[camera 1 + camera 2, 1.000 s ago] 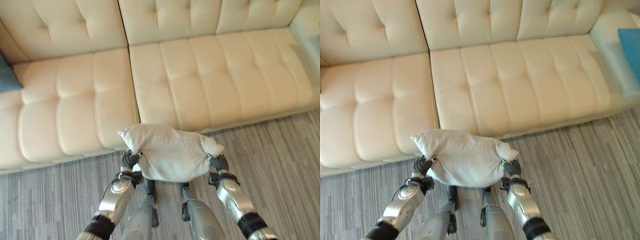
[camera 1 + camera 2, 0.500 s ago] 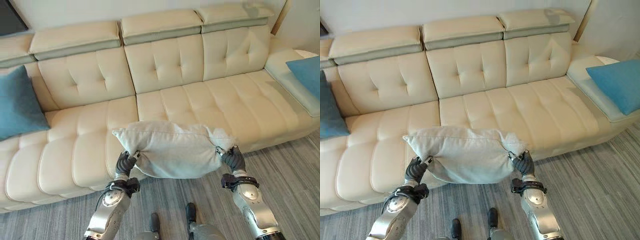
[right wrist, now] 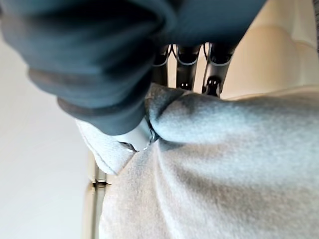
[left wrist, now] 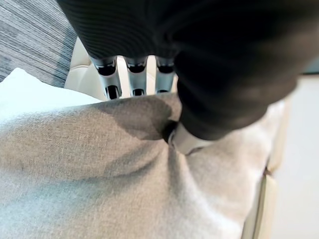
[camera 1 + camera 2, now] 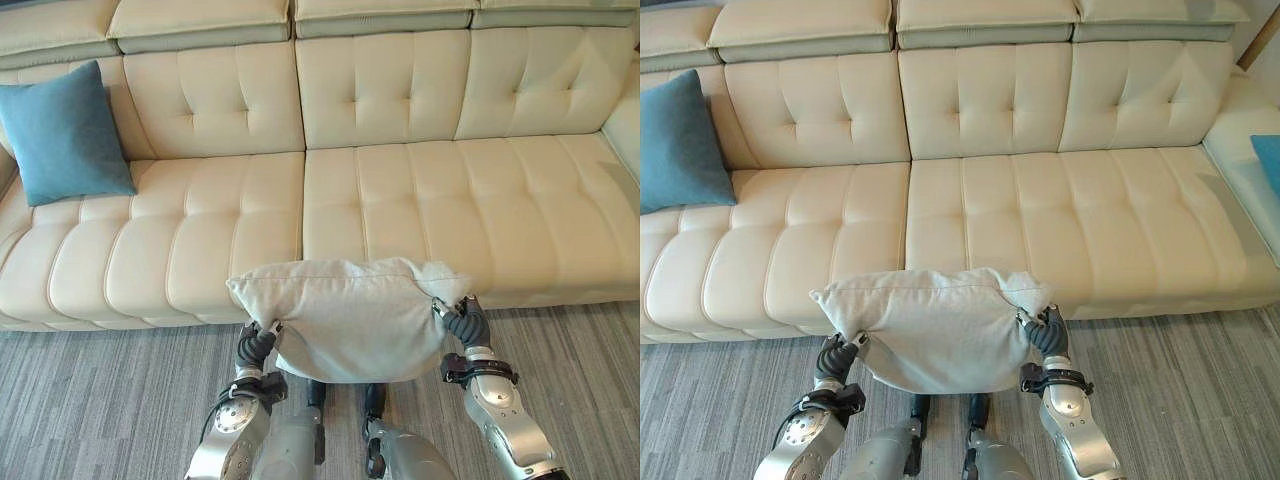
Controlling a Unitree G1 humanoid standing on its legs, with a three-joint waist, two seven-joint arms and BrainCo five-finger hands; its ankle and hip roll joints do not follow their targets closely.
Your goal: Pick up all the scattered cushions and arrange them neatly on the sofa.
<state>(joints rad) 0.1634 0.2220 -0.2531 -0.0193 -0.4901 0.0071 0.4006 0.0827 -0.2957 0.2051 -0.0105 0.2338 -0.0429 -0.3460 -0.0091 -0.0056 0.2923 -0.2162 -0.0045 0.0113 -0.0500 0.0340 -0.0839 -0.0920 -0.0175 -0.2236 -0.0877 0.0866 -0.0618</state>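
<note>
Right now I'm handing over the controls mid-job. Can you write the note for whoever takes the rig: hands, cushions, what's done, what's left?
Left hand: shut on the left edge of the grey cushion.
Right hand: shut on its right edge.
The grey cushion hangs between both hands, off the floor, just in front of the sofa and near the seam between two seats.
A blue cushion leans upright against the backrest at the sofa's left end; another blue cushion shows at the right end.
Done: grey cushion picked up.
Left: set it on the seat, probably against the backrest, then release.
</note>
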